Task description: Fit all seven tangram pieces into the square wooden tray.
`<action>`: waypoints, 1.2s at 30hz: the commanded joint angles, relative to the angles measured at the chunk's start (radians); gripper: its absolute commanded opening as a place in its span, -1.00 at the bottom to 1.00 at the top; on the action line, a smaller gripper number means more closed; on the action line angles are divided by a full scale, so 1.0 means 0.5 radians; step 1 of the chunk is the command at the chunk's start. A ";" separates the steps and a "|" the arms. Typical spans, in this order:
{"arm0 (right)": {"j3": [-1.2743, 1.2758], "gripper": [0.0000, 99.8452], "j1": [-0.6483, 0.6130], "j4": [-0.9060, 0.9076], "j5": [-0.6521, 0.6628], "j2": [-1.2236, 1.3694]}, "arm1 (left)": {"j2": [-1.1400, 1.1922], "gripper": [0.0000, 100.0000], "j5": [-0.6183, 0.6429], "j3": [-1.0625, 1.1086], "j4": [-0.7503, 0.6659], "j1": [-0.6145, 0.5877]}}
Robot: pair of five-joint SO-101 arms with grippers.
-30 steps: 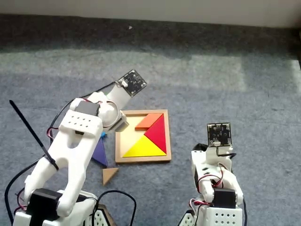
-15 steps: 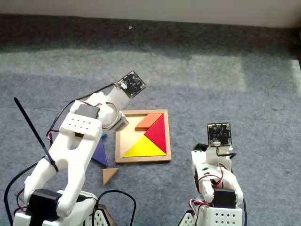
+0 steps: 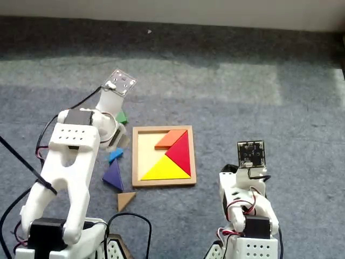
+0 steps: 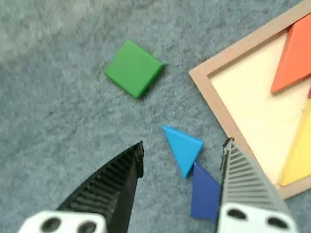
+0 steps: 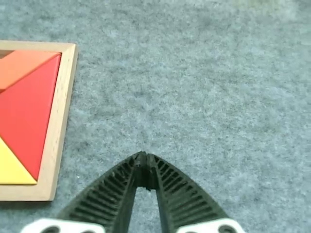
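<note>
Left hand [image 4: 184, 142] gapes above light-blue triangle [image 4: 183, 145] beside tray [image 4: 228, 59]

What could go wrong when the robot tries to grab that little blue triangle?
The left tool hangs open around the light blue triangle, whose tip seems to touch the dark blue piece. Closing might drag both along or spin the triangle out of the grip. One side of the tool is also close to the rim of the tray, so it could bump the tray out of place.
</note>
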 commanded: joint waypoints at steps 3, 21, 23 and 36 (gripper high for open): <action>0.262 -0.97 0.020 -0.057 0.141 -0.029 | -0.011 -0.46 0.466 0.118 0.181 -0.112; 0.262 -0.97 0.023 -0.044 0.138 -0.026 | -0.008 -0.46 0.651 0.710 -0.077 -0.155; 0.262 -0.97 0.023 -0.044 0.138 -0.026 | -0.008 -0.46 0.721 0.710 -0.086 -0.152; 0.262 -0.97 0.026 -0.044 0.138 -0.026 | 0.020 -0.47 0.746 0.747 -0.101 -0.044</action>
